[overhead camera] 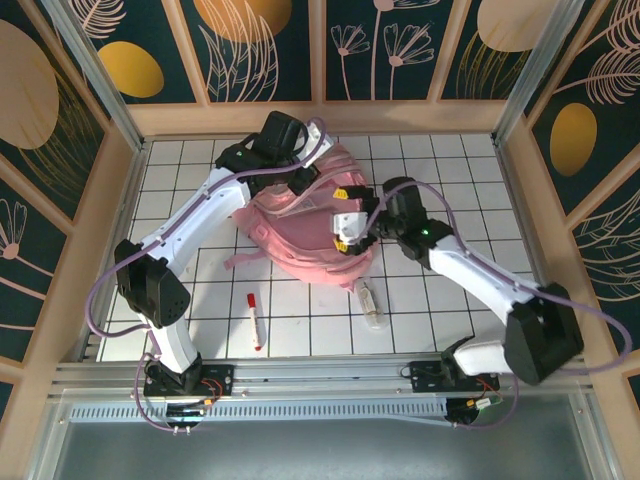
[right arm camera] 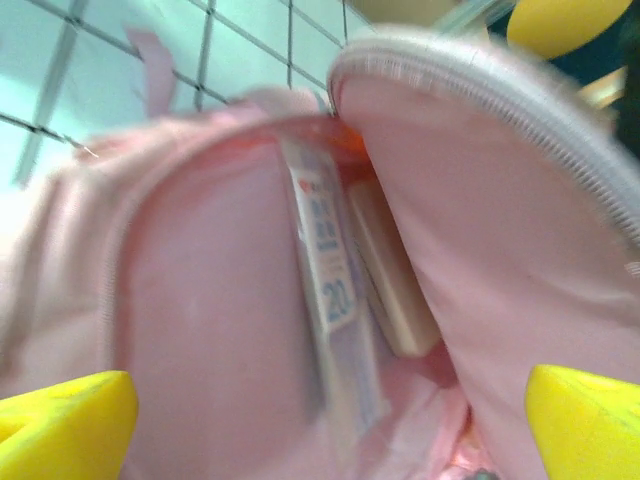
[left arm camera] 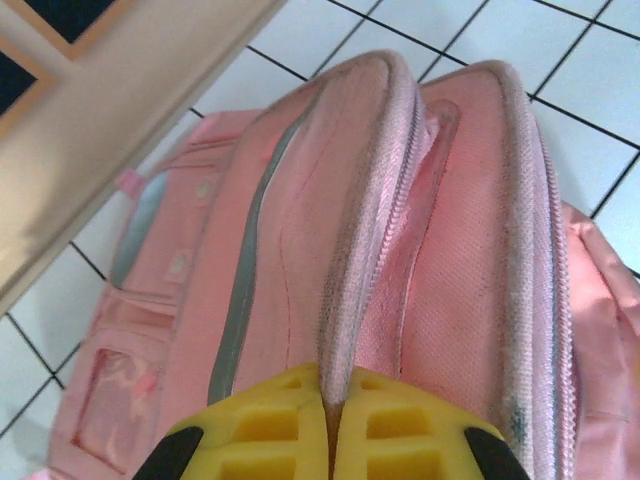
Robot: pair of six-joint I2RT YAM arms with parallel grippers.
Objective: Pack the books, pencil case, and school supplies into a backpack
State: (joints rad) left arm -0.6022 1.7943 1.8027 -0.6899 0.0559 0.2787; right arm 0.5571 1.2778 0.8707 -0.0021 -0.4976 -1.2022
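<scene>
Backpack [overhead camera: 300,235]: pink, lying at the middle of the table [overhead camera: 450,170], mouth open.
Left gripper [left arm camera: 330,425]: at the backpack's far end, jaws together, pinching the zip edge.
Right gripper [right arm camera: 325,430]: at the opening, jaws wide apart, holding nothing.
Packet [right arm camera: 328,280]: white with blue print, inside the backpack, beside a tan flat item [right arm camera: 395,290]; view blurred.
Marker [overhead camera: 254,320]: on the table, near-left of the backpack.
Tube [overhead camera: 371,306]: clear, just near of the backpack.

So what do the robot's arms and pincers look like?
The left arm and right arm are white tubes with chunky black joints, and a thin purple cable loops along each. The left pincer and right pincer have bright yellow fingertips. A tiny green light glows on the right arm.
</scene>
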